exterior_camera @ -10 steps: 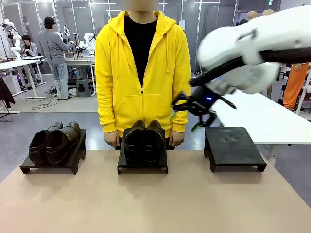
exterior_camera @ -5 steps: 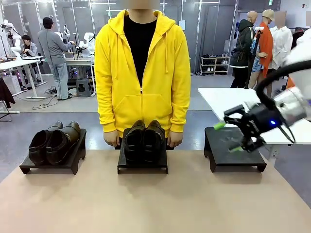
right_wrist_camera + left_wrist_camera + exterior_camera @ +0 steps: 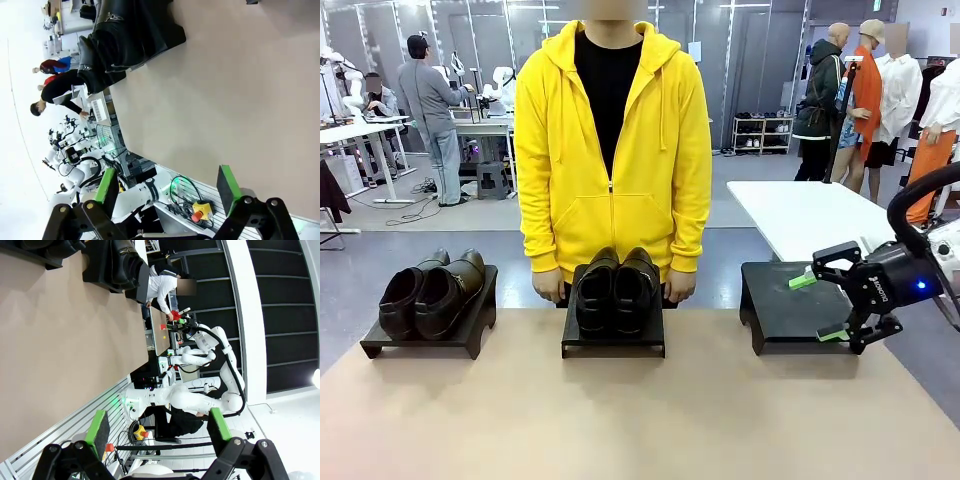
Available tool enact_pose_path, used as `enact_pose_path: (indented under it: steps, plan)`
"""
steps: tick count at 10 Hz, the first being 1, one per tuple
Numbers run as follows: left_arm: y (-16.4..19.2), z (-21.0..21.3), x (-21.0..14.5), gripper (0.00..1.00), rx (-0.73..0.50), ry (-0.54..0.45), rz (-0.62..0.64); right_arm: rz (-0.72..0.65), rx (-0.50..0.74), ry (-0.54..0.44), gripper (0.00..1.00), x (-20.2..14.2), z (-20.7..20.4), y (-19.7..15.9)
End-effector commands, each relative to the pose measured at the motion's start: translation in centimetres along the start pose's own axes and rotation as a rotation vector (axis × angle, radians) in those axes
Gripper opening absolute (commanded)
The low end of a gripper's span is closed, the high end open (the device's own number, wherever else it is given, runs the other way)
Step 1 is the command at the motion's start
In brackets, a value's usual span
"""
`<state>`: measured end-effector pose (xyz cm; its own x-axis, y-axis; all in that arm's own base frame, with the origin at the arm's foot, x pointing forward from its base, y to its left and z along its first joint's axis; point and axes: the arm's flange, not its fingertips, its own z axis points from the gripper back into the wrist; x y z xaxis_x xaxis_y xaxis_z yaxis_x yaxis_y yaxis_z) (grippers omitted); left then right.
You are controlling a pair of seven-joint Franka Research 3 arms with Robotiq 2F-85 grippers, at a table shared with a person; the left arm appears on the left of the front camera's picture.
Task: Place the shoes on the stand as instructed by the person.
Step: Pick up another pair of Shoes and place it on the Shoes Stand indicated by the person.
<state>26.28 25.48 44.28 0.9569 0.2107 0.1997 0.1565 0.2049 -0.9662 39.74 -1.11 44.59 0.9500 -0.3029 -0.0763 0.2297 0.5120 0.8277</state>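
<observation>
Two pairs of shoes sit on black stands at the table's far edge. The dark brown pair [image 3: 430, 292] is on the left stand [image 3: 380, 345]. The glossy black pair [image 3: 617, 288] is on the middle stand [image 3: 613, 346]. The right stand [image 3: 783, 300] is bare. The person [image 3: 613, 150] in a yellow hoodie stands behind the middle stand with both hands low beside it. My right gripper [image 3: 818, 307] hangs open over the right stand's right end, holding nothing. The right wrist view shows its gripper [image 3: 167, 184] open, with shoes [image 3: 127, 35] far off. My left gripper [image 3: 158, 426] is open and holds nothing.
The tan table [image 3: 620, 420] stretches bare in front of the stands. A white table [image 3: 800, 215] stands behind on the right. Other people are working in the background. In the left wrist view, a stand with shoes [image 3: 117, 265] lies far across the table [image 3: 60, 340].
My right arm has swung from above the gap between the middle and right stands, rightward and down to the right stand's right end. Its gripper has stayed open. The shoes and the person have not moved.
</observation>
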Motion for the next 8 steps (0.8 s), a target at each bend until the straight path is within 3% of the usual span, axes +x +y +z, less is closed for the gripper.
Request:
enact_pose_path:
  steps: [1,5,6,8]
  plan:
    - [-0.2,0.1,-0.3,1.0,-0.005,0.013,-0.012,0.007,-0.005,0.006,1.0,0.5,0.0,0.3]
    - [-0.2,0.1,-0.3,1.0,-0.005,0.013,-0.012,0.003,-0.003,0.002,1.0,0.2,-0.1,0.2]
    - [-0.2,0.1,-0.3,1.0,-0.005,0.013,-0.012,0.02,0.059,0.031,1.0,0.0,2.3,0.2]
    - [-0.2,0.1,-0.3,1.0,-0.005,0.013,-0.012,0.012,0.165,0.024,1.0,0.5,7.2,-3.0]
